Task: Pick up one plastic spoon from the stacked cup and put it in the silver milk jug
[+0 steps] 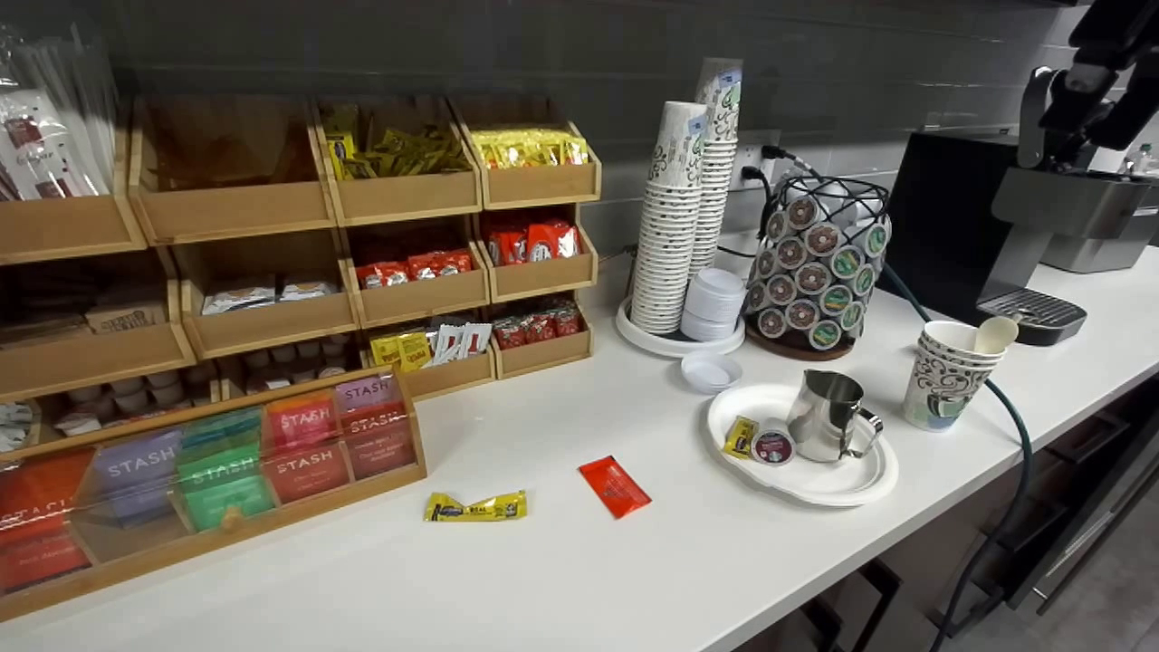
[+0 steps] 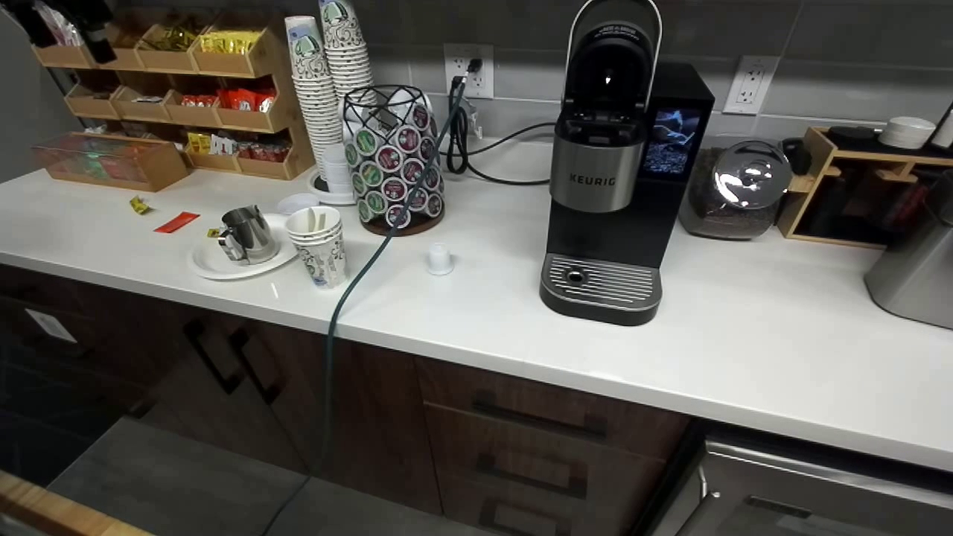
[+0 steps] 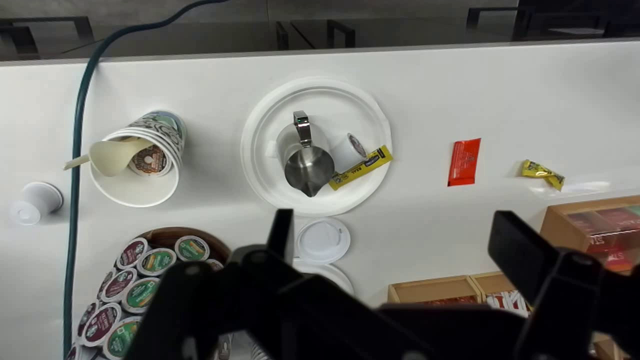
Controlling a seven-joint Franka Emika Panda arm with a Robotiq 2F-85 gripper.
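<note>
The stacked cup (image 1: 942,388), a short nest of patterned white paper cups, stands upright on the counter; it also shows in an exterior view (image 2: 324,260) and the wrist view (image 3: 135,193). A pale plastic spoon (image 1: 997,334) sticks out over its rim, seen too in the wrist view (image 3: 111,156). The silver milk jug (image 1: 822,421) stands upright on a white plate beside the cup, also in an exterior view (image 2: 252,237) and the wrist view (image 3: 309,171). My gripper (image 3: 392,224) is open and empty, above the counter, apart from cup and jug; it also shows in an exterior view (image 2: 72,46).
The white plate (image 3: 260,130) also holds a pod (image 1: 772,445) and a yellow packet (image 3: 362,168). A green hose (image 2: 365,272) runs past the cup. Behind stand a pod carousel (image 2: 391,160) and tall cup towers (image 1: 668,258). A coffee machine (image 2: 595,179) and wooden bins (image 1: 407,294) flank them.
</note>
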